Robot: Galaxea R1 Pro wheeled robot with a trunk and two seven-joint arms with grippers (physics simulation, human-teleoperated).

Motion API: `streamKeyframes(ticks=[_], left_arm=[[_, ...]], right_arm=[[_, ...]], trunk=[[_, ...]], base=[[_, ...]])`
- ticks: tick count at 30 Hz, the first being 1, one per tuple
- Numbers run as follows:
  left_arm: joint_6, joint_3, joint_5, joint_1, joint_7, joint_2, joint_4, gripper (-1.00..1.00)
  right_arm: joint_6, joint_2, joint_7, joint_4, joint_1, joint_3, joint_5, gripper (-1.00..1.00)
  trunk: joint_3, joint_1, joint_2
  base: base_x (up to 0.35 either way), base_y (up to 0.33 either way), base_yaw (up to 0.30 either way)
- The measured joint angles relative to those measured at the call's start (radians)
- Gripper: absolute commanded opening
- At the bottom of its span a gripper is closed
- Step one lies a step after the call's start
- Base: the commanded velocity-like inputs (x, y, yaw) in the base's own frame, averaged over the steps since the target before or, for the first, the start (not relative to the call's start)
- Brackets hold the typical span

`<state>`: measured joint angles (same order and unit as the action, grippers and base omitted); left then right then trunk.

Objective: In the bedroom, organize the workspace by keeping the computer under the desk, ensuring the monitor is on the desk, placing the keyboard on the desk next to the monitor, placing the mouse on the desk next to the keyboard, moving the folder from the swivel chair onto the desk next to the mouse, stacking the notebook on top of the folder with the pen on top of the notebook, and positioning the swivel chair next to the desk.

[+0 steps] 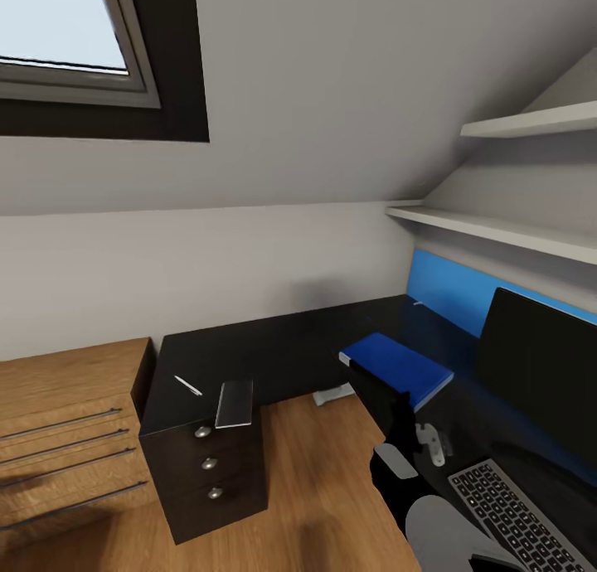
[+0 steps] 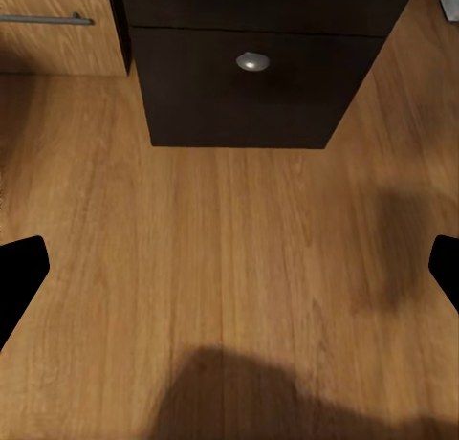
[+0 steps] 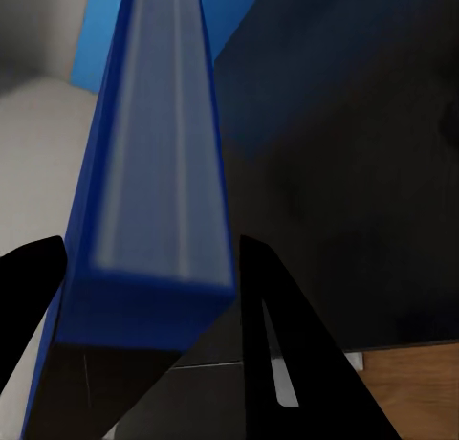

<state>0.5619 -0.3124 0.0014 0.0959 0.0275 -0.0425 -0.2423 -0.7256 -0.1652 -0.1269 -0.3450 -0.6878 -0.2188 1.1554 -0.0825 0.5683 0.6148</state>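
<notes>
Folder (image 1: 398,370) is clamped in my right gripper (image 3: 153,268) over the desk (image 1: 282,340) near the monitor (image 1: 539,373), so I'd lower it flat beside the keyboard (image 1: 514,514) before letting go.

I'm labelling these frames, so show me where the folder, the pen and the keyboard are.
folder (image 1: 402,366): head view, middle of its blue cover.
pen (image 1: 188,385): head view, middle of the thin white shaft, on the desk's left wing.
keyboard (image 1: 514,514): head view, on its dark keys.
</notes>
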Motion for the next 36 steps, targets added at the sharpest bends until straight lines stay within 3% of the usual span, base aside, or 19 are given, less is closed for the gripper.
streamKeyframes(ticks=[23, 36], left_arm=[[0.000, -0.003, 0.000, 0.000, -0.001, -0.002, 0.000, 1.00], [0.000, -0.002, 0.000, 0.000, 0.001, -0.002, 0.000, 1.00]], right_arm=[[-0.004, 0.002, 0.000, 0.000, 0.000, -0.001, 0.002, -1.00], [-0.016, 0.000, 0.000, -0.002, 0.000, -0.003, 0.001, -1.00]], trunk=[[-0.072, 0.088, 0.161], [-0.072, 0.088, 0.162]], base=[[0.000, 0.000, 0.000], [0.000, 0.000, 0.000]])
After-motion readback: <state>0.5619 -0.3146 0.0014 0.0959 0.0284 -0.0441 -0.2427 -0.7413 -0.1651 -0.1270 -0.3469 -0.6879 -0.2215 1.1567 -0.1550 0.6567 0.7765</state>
